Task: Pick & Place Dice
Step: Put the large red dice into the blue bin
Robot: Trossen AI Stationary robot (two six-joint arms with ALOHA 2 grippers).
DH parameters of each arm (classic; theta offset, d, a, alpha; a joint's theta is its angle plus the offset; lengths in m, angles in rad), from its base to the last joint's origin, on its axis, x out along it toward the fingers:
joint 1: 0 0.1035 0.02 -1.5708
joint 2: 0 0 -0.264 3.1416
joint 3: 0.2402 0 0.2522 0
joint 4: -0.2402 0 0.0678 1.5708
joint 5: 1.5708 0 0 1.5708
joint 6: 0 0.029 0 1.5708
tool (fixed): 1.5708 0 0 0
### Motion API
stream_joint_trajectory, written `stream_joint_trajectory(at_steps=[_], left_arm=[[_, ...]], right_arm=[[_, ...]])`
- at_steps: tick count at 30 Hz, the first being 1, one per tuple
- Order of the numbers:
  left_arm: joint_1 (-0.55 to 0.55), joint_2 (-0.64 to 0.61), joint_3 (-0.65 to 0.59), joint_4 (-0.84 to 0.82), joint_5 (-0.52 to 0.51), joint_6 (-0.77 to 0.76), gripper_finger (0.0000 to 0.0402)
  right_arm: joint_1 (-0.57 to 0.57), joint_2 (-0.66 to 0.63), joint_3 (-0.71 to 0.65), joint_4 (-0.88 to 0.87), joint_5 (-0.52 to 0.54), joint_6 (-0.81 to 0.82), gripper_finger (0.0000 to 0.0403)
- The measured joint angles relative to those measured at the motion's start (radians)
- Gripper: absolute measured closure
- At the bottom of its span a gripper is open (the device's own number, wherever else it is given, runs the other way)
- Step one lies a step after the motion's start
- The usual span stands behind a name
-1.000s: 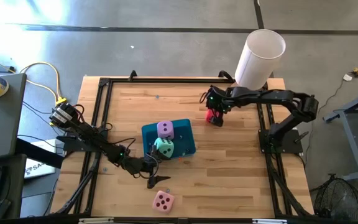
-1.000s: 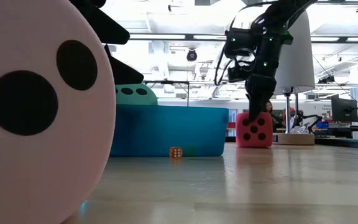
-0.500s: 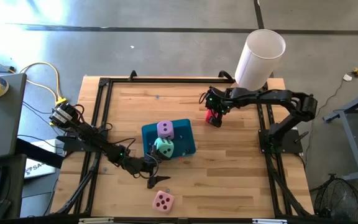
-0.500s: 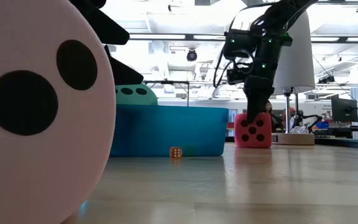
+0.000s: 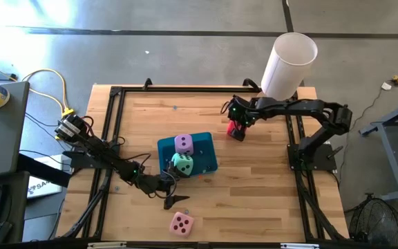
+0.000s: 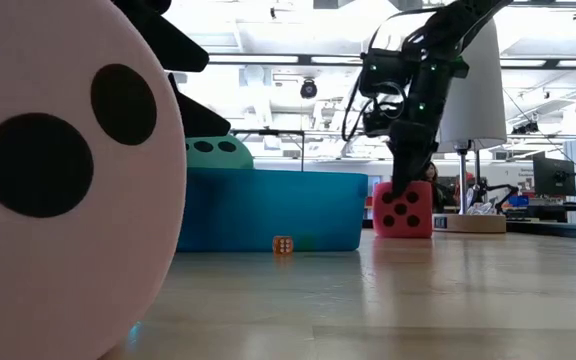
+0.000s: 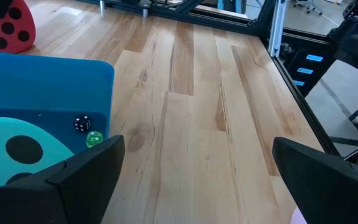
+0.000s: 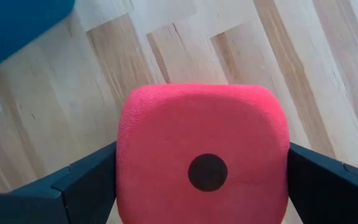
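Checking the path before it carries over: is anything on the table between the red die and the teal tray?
Nothing visible: bare wood lies between the red die, which sits between the right gripper's fingers, and the teal tray.
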Motion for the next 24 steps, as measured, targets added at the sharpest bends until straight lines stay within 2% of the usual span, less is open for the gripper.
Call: stream_joint_trajectory(at_steps=[4,11,17,24], left_arm=[[0.0,0.0,0.0,0.0,0.0,0.0,0.0002],[0.0,0.0,0.0,-0.001,0.0,0.0,0.0002],[0.0,0.0,0.0,-0.006,0.0,0.0,0.0002],[0.0,0.0,0.0,-0.011,0.0,-0.005,0.0002]], right_arm=[[0.0,0.002,0.0,0.016,-0.036,-0.003,0.002],[0.003,0.005,-0.002,0.099,-0.21,-0.024,0.0021],[0.003,0.005,-0.002,0.115,-0.212,-0.031,0.0021],[0.006,-0.048,-0.007,0.053,-0.233,-0.044,0.0021]])
